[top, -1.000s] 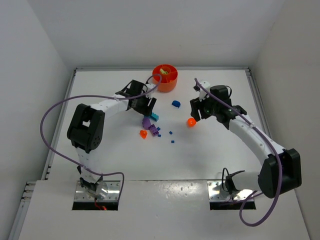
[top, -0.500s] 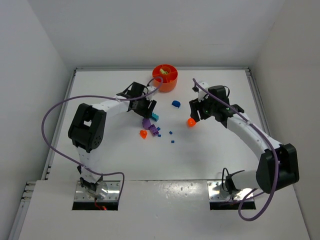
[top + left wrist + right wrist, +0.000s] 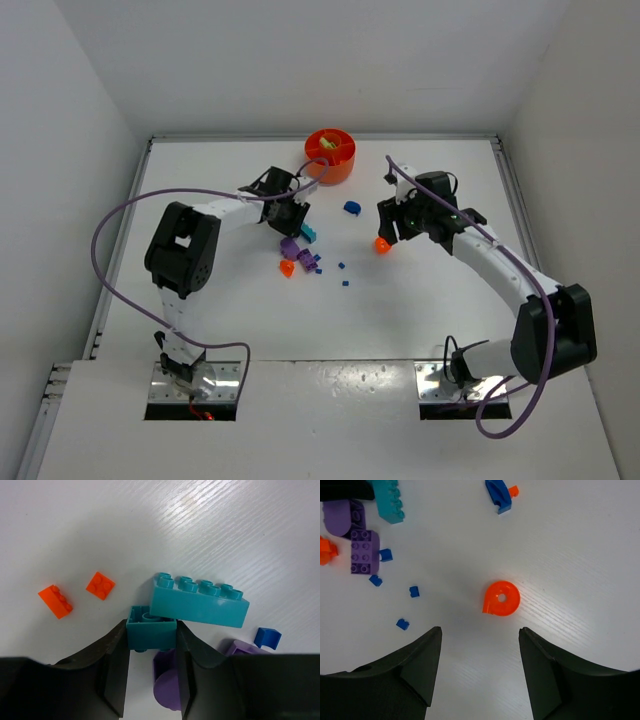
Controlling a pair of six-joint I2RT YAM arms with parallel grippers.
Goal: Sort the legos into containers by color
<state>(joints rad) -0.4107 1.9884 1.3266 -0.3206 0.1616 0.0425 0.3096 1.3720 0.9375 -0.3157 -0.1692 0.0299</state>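
Observation:
My left gripper point(image 3: 151, 639) is shut on a small cyan brick point(image 3: 151, 629), one finger pressed against each side. A longer cyan brick point(image 3: 200, 602) leans across its top. A purple rounded piece point(image 3: 167, 682) lies under the jaws. In the top view the left gripper point(image 3: 293, 216) sits just below the round orange dish point(image 3: 345, 168), whose compartments hold a lime green piece point(image 3: 327, 145). My right gripper point(image 3: 480, 632) is open over bare table, with a rounded orange piece point(image 3: 501, 598) just beyond its fingertips and nothing between them.
Two small orange squares point(image 3: 100, 585) lie left of the cyan bricks. A purple brick point(image 3: 365, 551) and tiny blue bits point(image 3: 403, 624) are scattered mid-table. A blue curved piece point(image 3: 352, 208) lies between the arms. Purple cables loop off both arms.
The left jaws have closed onto the small cyan brick. The right arm has shifted very slightly left and stays open.

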